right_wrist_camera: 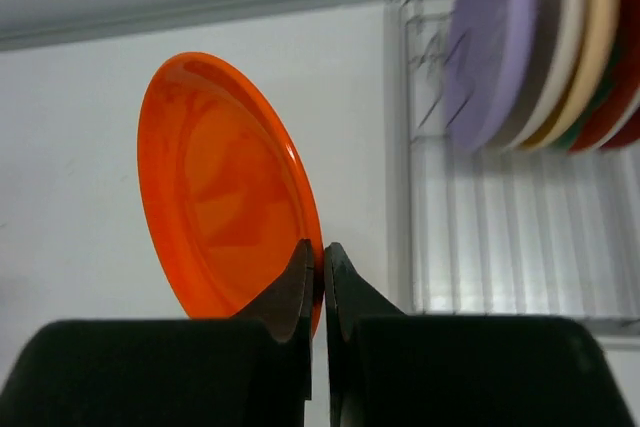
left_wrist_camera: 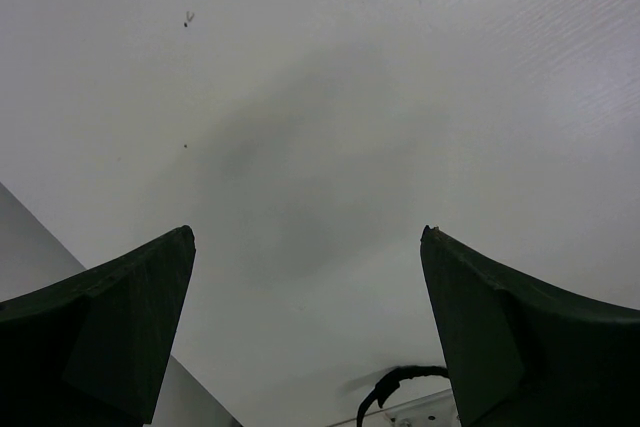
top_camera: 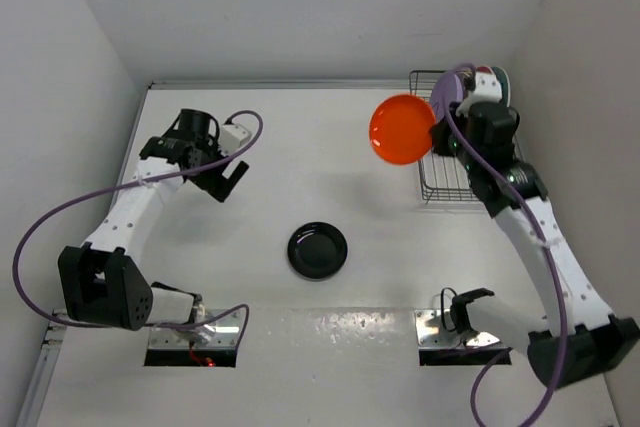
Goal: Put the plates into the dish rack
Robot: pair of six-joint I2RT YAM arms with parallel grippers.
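My right gripper [top_camera: 440,134] is shut on the rim of the orange plate [top_camera: 402,129] and holds it in the air just left of the dish rack [top_camera: 447,187]. In the right wrist view the orange plate [right_wrist_camera: 225,192] is between my fingers [right_wrist_camera: 322,272], and the rack [right_wrist_camera: 500,237] is to its right. Several plates stand at the rack's far end, the lavender plate [right_wrist_camera: 488,42] nearest, then cream, yellow and red ones. The glossy black plate [top_camera: 318,250] lies flat mid-table. My left gripper [top_camera: 222,173] is open and empty at the far left.
The rack's near half [top_camera: 448,179] holds no plates. White walls close in the table on the left, back and right. A loose black cable [top_camera: 458,305] lies by the right arm's base plate.
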